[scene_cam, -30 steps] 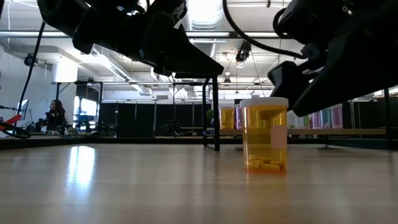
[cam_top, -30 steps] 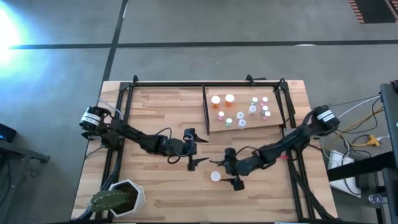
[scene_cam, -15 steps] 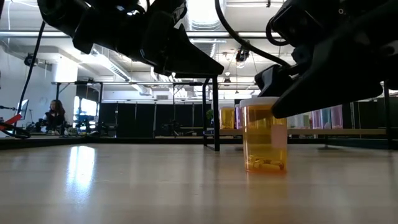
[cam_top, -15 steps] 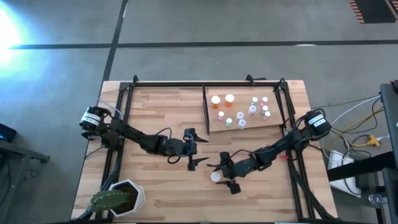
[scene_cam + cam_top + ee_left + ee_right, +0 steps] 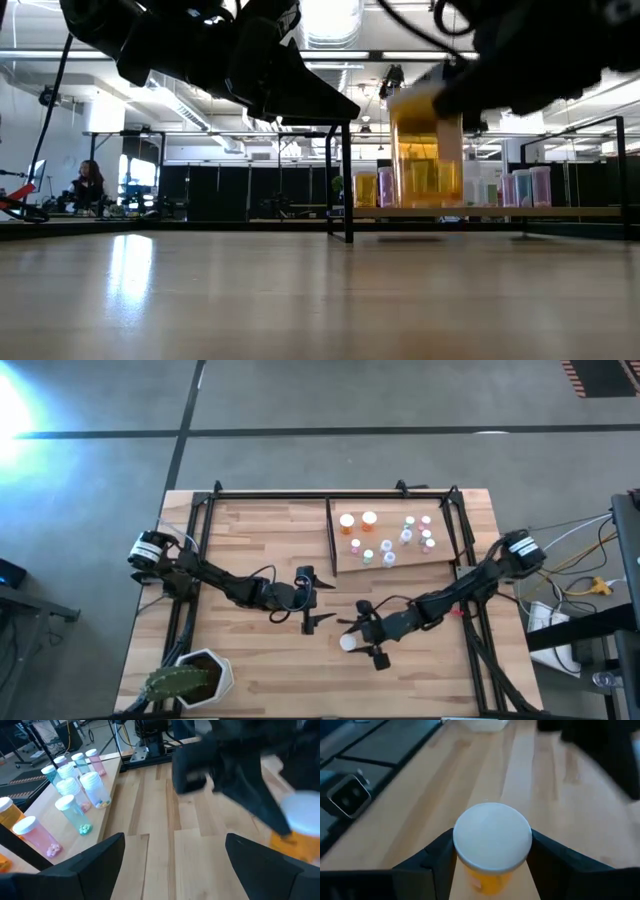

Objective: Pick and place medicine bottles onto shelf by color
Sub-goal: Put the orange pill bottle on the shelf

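Observation:
An orange medicine bottle with a white cap [image 5: 347,643] is in my right gripper [image 5: 354,641], near the middle of the table's near half. In the low view the bottle [image 5: 426,150] hangs clear of the tabletop. The shelf [image 5: 442,558] lies on the table's far right part. Several bottles stand on it: two orange ones [image 5: 357,520] and small ones with white, green, pink and bluish tops [image 5: 408,537]. My left gripper [image 5: 310,598] hovers open over the table's middle, left of the held bottle. My right gripper pinches the orange bottle at its top, one finger [image 5: 439,856] on each side of the white cap [image 5: 492,836]. The fingers come from the table's right, slanting down. The bottle is lifted clear of the table and roughly upright, with its orange body [image 5: 489,882] below the fingers.
A white pot with a green cactus [image 5: 195,678] stands at the table's near left corner. Black metal rods [image 5: 330,495] frame the tabletop and the shelf's left side. Bare wood lies between the grippers and the shelf. In the room beyond, a person [image 5: 88,183] sits far off.
My right gripper moved toward the table's left until its fingers stood on either side of the orange bottle, took hold of it and rose. The bottle stood on the table half a second ago and is now lifted clear.

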